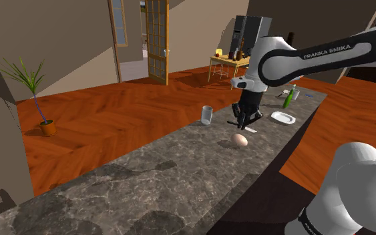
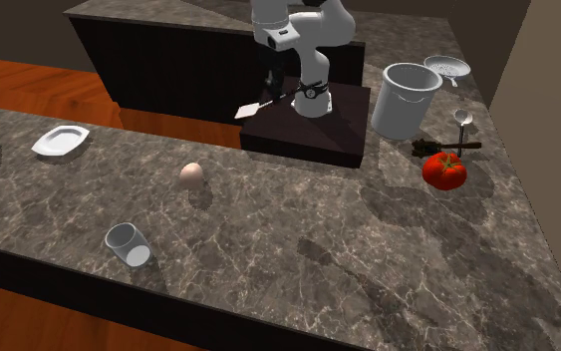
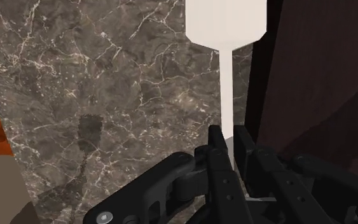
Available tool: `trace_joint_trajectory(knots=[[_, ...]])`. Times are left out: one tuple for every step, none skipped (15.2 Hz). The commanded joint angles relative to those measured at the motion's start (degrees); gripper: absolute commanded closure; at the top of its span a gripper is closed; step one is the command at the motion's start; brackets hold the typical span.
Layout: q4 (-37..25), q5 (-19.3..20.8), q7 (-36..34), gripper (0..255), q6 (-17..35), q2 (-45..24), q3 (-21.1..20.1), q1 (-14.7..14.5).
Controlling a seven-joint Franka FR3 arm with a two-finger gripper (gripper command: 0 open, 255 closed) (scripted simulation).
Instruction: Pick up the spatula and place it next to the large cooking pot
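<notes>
- In the shoulder view, the white arm reached from the lower right over a long, dark marble counter (image 1: pixel 146 180). The black gripper (image 1: pixel 245 121) pointed downward above the counter, near the edge on the stand's side.
- An egg (image 1: pixel 240 140) lay just below the gripper in this view. A clear glass (image 1: pixel 206 115) stood to the view's left of it. A white dish (image 1: pixel 283 118) and a green bottle (image 1: pixel 288 98) were farther along the counter.
- In the second exterior view, the gripper held a white spatula (image 2: pixel 251 111) by its thin handle. The flat blade pointed to the view's left and sloped a little downward. The spatula appeared lifted off the counter, in front of the dark stand (image 2: pixel 308 135).
- The large pale pot (image 2: pixel 406 98) stood on the counter at the view's right of the stand, well apart from the spatula. A strainer (image 2: pixel 447 68) lay behind the pot, and a red tomato (image 2: pixel 444 172) in front of it.
- In the wrist view, the two black fingers (image 3: pixel 215 143) were clenched on the spatula's handle, one on each side and both touching it. The handle ran straight away from the gripper to the wide white blade, with the marble counter beneath it.
</notes>
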State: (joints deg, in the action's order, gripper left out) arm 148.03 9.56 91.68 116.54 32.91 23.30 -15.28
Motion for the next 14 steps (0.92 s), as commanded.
trace_joint_trajectory(knots=[[3.76, 0.38, -2.22, 255, -0.98, 4.62, -2.05, 0.55], [5.5, 0.36, -3.26, 255, -1.71, 7.03, -3.11, 0.77], [7.19, 0.24, -4.28, 255, -2.52, 9.47, -4.18, 0.93], [8.83, 0.0, -5.27, 255, -3.42, 11.93, -5.28, 1.07], [10.42, -0.34, -6.27, 255, -4.39, 14.43, -6.39, 1.12], [11.95, -0.78, -7.26, 255, -5.46, 16.97, -7.52, 1.11], [13.42, -1.31, -8.27, 255, -6.61, 19.55, -8.67, 1.02], [14.83, -1.96, -9.28, 255, -7.84, 22.16, -9.85, 0.86], [16.17, -2.7, -10.32, 255, -9.17, 24.81, -11.04, 0.6], [17.44, -3.54, -11.38, 255, -10.57, 27.48, -12.29, 0.25], [18.64, -4.48, -12.49, 255, -12.06, 30.17, -13.55, -0.21], [19.76, -5.54, -13.63, 255, -13.62, 32.87, -14.89, -0.74], [20.8, -6.68, -14.83, 255, -15.24, 35.56, -16.25, -1.4], [21.76, -7.88, -16.14, 255, -16.92, 38.24, -17.64, -2.21]])
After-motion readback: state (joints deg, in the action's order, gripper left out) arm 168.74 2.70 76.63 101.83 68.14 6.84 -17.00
